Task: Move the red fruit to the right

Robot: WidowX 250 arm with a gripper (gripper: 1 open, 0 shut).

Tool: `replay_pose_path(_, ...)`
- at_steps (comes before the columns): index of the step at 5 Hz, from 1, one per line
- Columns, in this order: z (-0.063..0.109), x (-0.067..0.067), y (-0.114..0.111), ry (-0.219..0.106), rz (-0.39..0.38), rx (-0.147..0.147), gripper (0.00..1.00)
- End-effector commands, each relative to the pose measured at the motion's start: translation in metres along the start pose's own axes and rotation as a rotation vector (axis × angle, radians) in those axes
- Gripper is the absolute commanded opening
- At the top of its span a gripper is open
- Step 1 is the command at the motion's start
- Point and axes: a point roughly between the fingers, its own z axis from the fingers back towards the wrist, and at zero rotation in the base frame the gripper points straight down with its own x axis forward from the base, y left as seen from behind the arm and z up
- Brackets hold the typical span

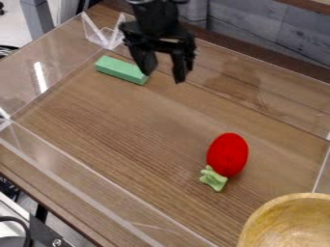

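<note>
Fruit [227, 154] sits on the table [116, 135] toward the right, its pale green stem end pointing at the near edge — nothing touches it. Your hand [164, 64] hangs well apart at the back, fingers spread and empty, just beside the green block [123, 69].

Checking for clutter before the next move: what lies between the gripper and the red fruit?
Nothing: in the camera view only bare wooden tabletop separates the open gripper from the red fruit.
</note>
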Motion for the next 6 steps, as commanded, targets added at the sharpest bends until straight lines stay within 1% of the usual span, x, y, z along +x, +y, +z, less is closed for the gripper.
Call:
replay_pose_path(1, -0.002, 0.004, -0.016, -0.057, 0.064, 0.015, 1.00)
replay_pose_path(2, -0.004, 0.009, -0.019, -0.067, 0.088, 0.018, 1.00)
replay_pose_path(3, 0.002, 0.008, -0.014, -0.065, 0.107, 0.025, 1.00)
replay_pose_path(4, 0.000, -0.002, -0.006, -0.056, 0.106, 0.030, 1.00)
replay_pose_path(5, -0.002, -0.005, -0.003, -0.070, 0.111, 0.026, 1.00)
replay_pose_path(6, -0.004, 0.001, -0.002, -0.086, 0.152, 0.036, 1.00)
